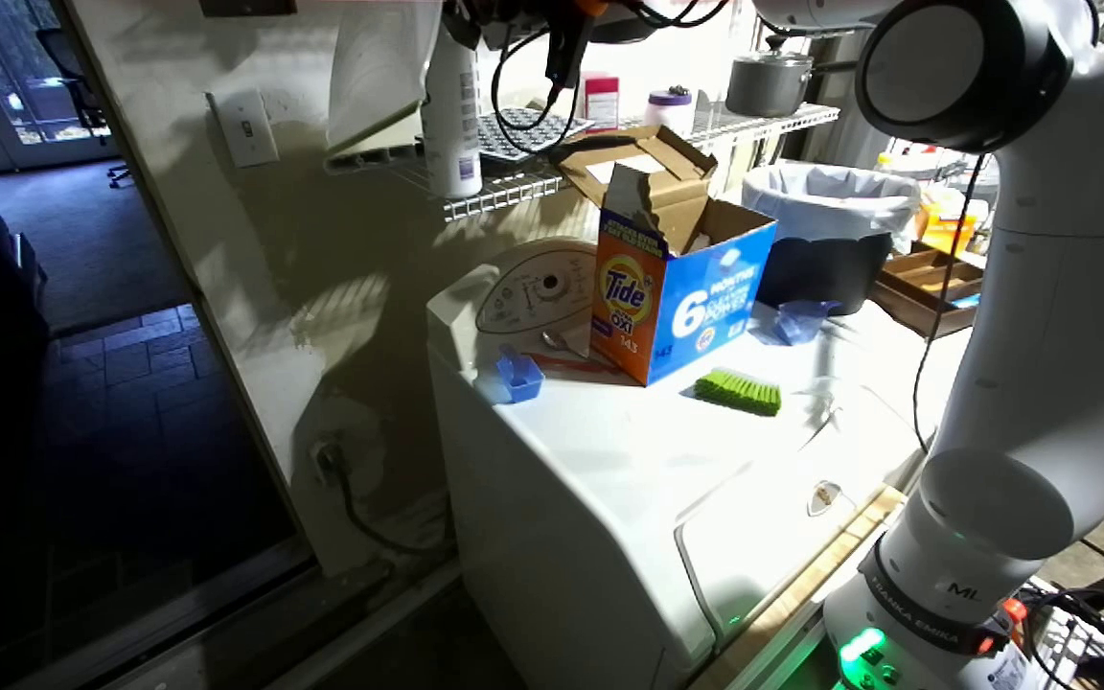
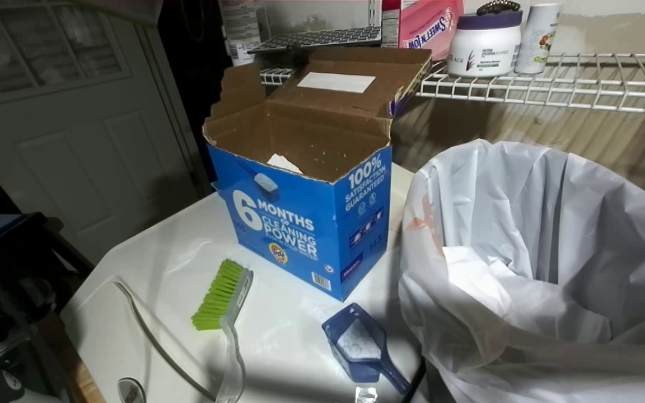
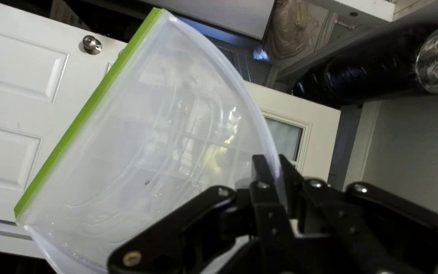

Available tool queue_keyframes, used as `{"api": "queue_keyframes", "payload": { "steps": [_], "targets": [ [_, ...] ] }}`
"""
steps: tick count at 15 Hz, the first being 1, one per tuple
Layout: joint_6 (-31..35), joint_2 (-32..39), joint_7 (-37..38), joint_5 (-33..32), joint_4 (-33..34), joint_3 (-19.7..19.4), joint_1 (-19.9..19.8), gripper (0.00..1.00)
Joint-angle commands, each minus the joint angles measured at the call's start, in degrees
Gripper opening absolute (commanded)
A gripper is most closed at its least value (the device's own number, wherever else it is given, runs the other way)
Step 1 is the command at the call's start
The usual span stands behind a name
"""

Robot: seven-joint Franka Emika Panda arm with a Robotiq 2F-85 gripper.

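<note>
**Gripper [image 3: 275, 168] pinches a dustpan [image 3: 154, 144] by its curved edge**

The fingers [image 3: 262, 169] stand only that edge's thickness apart. In the wrist view the dustpan spreads leftward from the fingertips; its green lip [image 3: 86, 113] faces upper left, away from them, and the long axis, along that lip, slants from lower left to upper right. In an exterior view it hangs left of a white bottle [image 1: 452, 125].

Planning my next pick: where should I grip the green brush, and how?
Once the end effector releases the dustpan, probably the slim handle, from above, closing across it: the brush lies on its side, handle apart from the Tide box.
</note>
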Motion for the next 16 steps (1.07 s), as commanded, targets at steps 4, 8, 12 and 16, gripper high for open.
{"api": "queue_keyframes", "payload": {
  "steps": [4,8,12,16],
  "targets": [
    [-0.79,2.85,1.59,0.35,5.13,1.37,0.79,0.02],
    [0.58,4.49,2.41,0.03,7.91,1.83,1.62,0.02],
    [1.83,7.09,4.53,0.48,11.79,2.50,2.16,0.02],
    [3.73,9.31,7.31,0.74,15.48,2.99,2.25,0.02]
  ]
}}
